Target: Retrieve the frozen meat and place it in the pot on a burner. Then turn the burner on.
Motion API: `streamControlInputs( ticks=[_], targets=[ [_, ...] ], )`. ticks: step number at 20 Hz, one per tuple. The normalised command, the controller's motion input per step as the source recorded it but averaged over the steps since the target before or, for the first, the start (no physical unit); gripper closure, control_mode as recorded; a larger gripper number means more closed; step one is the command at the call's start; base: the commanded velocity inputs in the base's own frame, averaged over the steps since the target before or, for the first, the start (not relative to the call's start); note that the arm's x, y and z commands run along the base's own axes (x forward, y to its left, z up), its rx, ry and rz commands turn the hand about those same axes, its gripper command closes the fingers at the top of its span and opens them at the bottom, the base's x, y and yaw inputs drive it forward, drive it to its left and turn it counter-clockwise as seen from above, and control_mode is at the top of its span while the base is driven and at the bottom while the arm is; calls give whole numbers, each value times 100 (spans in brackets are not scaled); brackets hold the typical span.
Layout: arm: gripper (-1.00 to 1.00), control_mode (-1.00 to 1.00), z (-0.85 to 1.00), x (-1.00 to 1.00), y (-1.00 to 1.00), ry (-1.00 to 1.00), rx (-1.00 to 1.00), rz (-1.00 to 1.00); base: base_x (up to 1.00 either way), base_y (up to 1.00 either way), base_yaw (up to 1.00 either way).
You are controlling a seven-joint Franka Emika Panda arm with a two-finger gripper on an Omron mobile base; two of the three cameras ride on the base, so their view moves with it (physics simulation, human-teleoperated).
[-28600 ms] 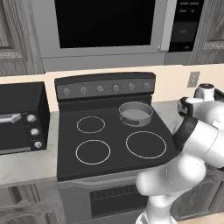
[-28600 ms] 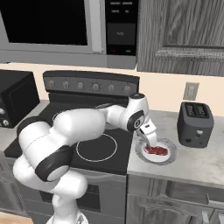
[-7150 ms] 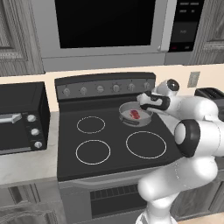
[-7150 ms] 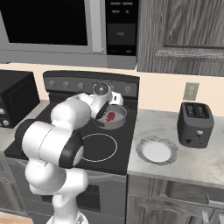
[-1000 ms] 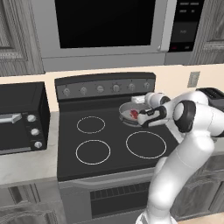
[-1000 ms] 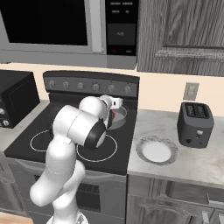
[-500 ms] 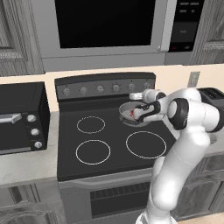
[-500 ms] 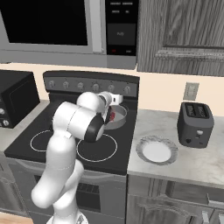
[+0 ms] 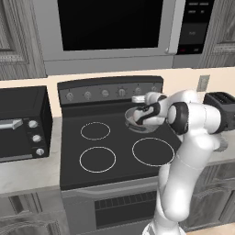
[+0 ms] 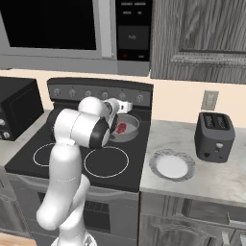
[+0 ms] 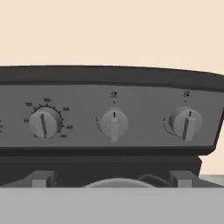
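Stovetop's set: frozen meat [image 10: 121,128] sits in the pot [image 10: 131,133], so I aim my gripper [image 9: 136,99], jaws apart, at the knobs [image 11: 114,124].

Arm folded up from base, elbow high, forearm reaching fwd and across at mid height. Wrist bent so hand lies roughly horizontal, pointing toward the back. Gripper [image 9: 137,99] out at the far end, fingers spread wide, nothing between them. In hand view both grey fingertips [image 11: 38,178] sit at the lower edge, well apart, level w/ each other. Gripper [image 10: 126,105] also seen in right base view, past the white forearm.
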Motion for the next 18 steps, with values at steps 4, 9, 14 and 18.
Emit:
streamControlInputs(
  ticks=[4, 9, 14, 18],
  targets=[
    [-100, -100, 0, 25, 4, 0, 0, 0, 0, 0, 0],
    [-100, -100, 0, 39, 0, 0, 0, 0, 0, 0, 0],
    [-100, -100, 0, 25, -2, -1, 0, 0, 0, 0, 0],
    [-100, -100, -9, 5, 0, -10, 0, 0, 0, 0, 0]
  ],
)
